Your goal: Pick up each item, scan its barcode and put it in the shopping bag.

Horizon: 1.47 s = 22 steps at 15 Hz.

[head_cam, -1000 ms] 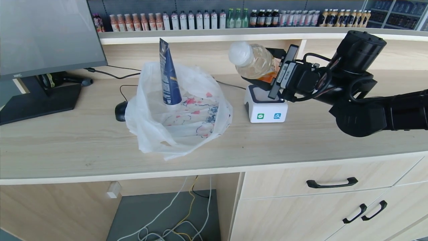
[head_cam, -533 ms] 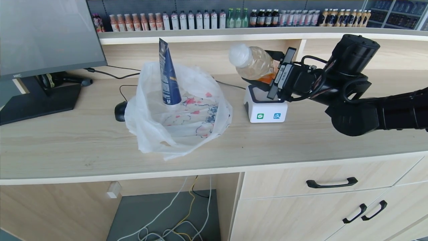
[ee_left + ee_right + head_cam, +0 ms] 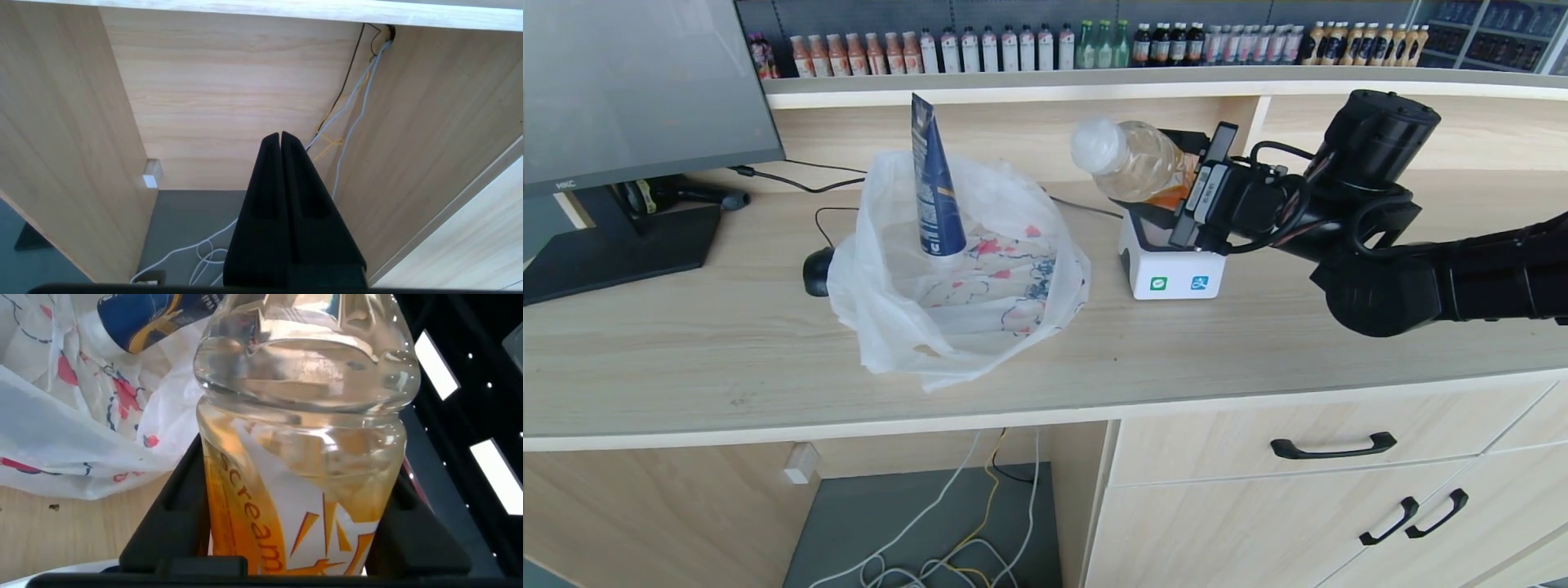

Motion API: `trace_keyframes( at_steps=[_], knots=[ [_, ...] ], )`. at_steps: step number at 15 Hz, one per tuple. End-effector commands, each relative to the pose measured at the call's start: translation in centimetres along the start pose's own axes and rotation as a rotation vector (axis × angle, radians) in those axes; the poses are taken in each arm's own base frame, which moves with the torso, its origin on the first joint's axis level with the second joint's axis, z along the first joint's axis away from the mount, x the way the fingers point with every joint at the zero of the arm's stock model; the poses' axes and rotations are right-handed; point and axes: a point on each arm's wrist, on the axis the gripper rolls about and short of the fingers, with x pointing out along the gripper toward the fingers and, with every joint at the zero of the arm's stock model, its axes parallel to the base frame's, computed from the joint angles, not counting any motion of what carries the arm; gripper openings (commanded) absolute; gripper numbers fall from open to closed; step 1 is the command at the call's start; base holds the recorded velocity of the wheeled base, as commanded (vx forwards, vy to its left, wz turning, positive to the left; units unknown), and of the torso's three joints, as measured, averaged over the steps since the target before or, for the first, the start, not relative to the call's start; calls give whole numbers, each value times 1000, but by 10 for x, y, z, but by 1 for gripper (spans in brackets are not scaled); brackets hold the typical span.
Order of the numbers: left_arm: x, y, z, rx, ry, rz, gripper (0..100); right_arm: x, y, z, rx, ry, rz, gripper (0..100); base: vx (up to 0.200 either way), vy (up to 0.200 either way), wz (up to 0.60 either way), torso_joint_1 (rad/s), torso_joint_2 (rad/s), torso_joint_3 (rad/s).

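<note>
So over the last second the right arm has slid left and dipped a bit. The bottle (image 3: 1131, 159) it's carrying now hangs lower, right above the little white scanner (image 3: 1172, 265) in the middle of the counter (image 3: 727, 343).

The right gripper (image 3: 1172, 175) is clamped around the bottle's labelled lower half. The bottle lies nearly on its side, with the cap end pointing left toward the shopping bag (image 3: 890, 310). It's above the scanner, not touching it as far as I can see.

The left gripper (image 3: 282, 204) is parked down under the counter near some dangling cables (image 3: 351, 90). Its fingers are pressed together with nothing between them.

Progress-wise, I'd say partway through:
- **Done:** a dark blue tube (image 3: 934, 188) stands upright in the bag, so that one looks finished.
- **In hand:** the bottle looks to be at the scanning step.
- **Left:** it still has to go left into the bag, which sits open just beside the scanner.

Honestly can't tell from these angles whether the barcode is actually facing the scanner window, since the label wraps out of sight.
</note>
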Motion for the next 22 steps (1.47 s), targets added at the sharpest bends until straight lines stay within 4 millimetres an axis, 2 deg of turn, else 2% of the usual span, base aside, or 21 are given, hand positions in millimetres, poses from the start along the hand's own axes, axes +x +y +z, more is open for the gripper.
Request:
trace_keyframes(
  at_steps=[1,8,13,15,19,20,22],
  knots=[
    [0,0,0,0,0,0,0,1,-1,2,-3,-2,-4,0,0,0,0,0,0,0],
    [0,0,0,0,0,0,0,6,2,8,3,-13,-1,0,0,0,0,0,0,0],
    [0,0,0,0,0,0,0,4,-6,11,0,-12,-17,0,0,0,0,0,0,0],
    [0,0,0,0,0,0,0,5,-13,23,15,-17,-38,0,0,0,0,0,0,0],
    [0,0,0,0,0,0,0,-9,-36,46,40,-27,-80,0,0,0,0,0,0,0],
    [0,0,0,0,0,0,0,-15,-45,56,76,-38,-97,0,0,0,0,0,0,0],
    [0,0,0,0,0,0,0,-21,-53,72,170,-56,-115,0,0,0,0,0,0,0]
  ],
)
